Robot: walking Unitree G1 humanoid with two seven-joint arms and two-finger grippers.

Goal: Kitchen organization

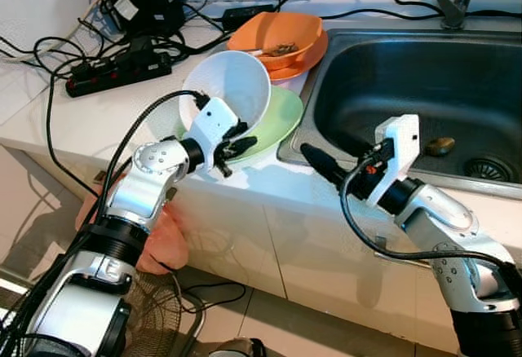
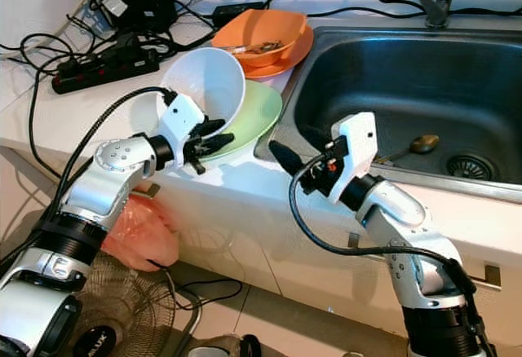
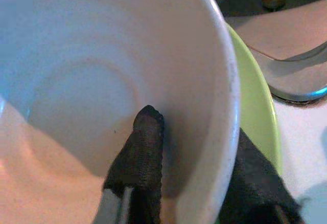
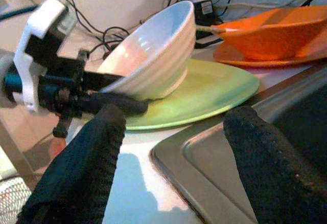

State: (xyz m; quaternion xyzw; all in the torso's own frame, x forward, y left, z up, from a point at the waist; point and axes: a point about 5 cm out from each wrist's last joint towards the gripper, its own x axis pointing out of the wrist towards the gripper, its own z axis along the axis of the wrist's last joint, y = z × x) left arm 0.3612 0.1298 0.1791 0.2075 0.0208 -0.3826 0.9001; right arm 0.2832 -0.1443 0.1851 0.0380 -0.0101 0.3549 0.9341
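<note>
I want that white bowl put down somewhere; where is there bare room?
Bare white counter lies to the left of the round green plate and in front of the steel sink; the sink basin is mostly open. The back is crowded: black power strip, orange bowl.

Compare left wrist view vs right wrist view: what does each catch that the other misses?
Left wrist alone: the round white ceramic bowl from inside, one black finger against its inner wall, the other outside the rim.

Right wrist alone: the left end effector seen from outside gripping that tilted bowl, the orange bowl on its orange plate, and the open right end effector.

Both: white bowl, flat light-green plate beneath it, steel sink edge.
</note>
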